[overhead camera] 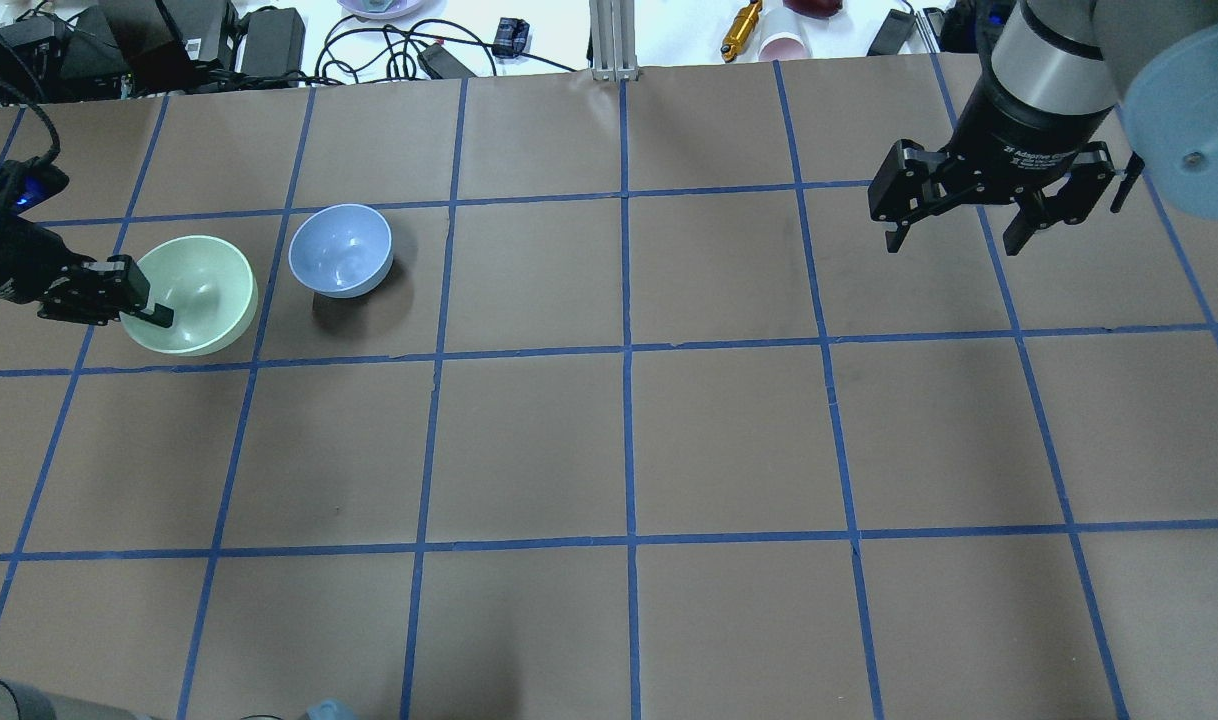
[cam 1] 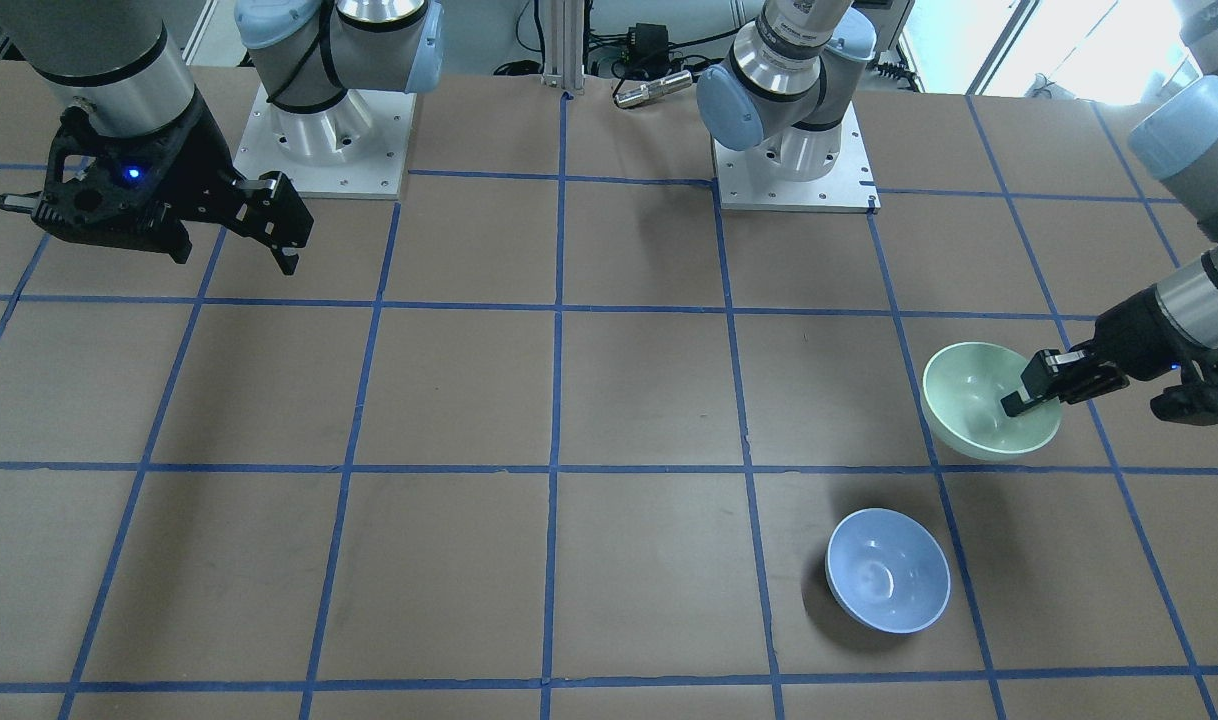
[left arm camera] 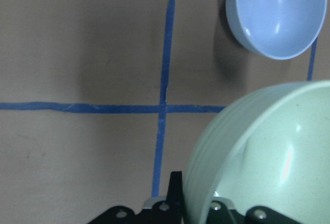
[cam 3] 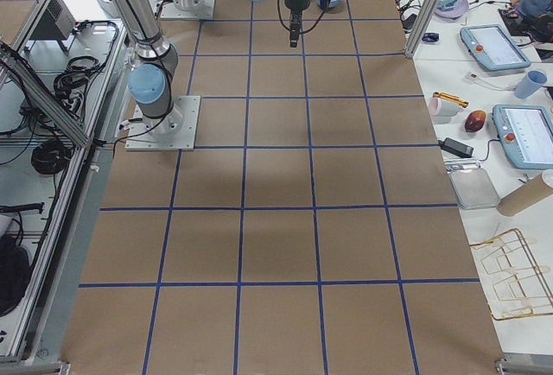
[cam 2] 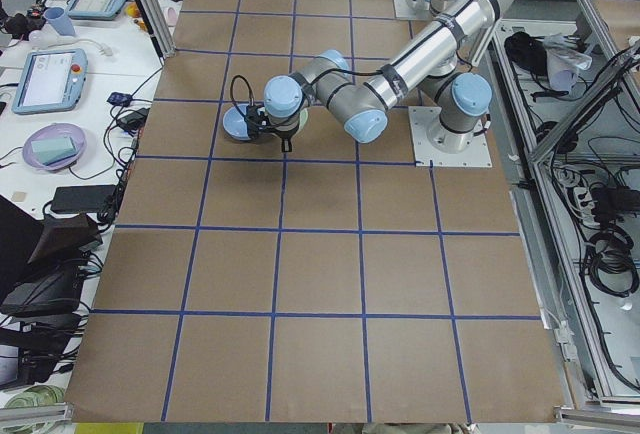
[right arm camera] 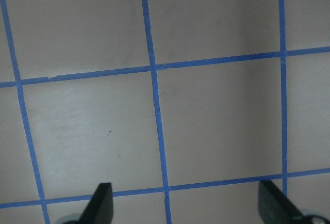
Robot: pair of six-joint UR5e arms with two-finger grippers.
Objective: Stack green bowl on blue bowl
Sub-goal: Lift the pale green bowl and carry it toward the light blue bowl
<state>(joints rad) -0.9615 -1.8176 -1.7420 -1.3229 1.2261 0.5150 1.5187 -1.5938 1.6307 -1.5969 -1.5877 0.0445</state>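
Observation:
The green bowl (overhead camera: 191, 294) is lifted and tilted at the table's left side, held by its rim. My left gripper (overhead camera: 141, 312) is shut on that rim, one finger inside the bowl. It shows in the front view (cam 1: 984, 400) and fills the lower right of the left wrist view (left arm camera: 268, 157). The blue bowl (overhead camera: 340, 250) stands upright on the table just right of the green bowl, apart from it; it shows in the front view (cam 1: 888, 569) and the left wrist view (left arm camera: 278, 12). My right gripper (overhead camera: 959, 240) is open and empty, high over the table's right side.
The brown table carries a grid of blue tape (overhead camera: 624, 350). Cables, power bricks and small items (overhead camera: 269, 35) lie beyond the far edge. The two arm bases (cam 1: 319, 140) stand at the robot's side.

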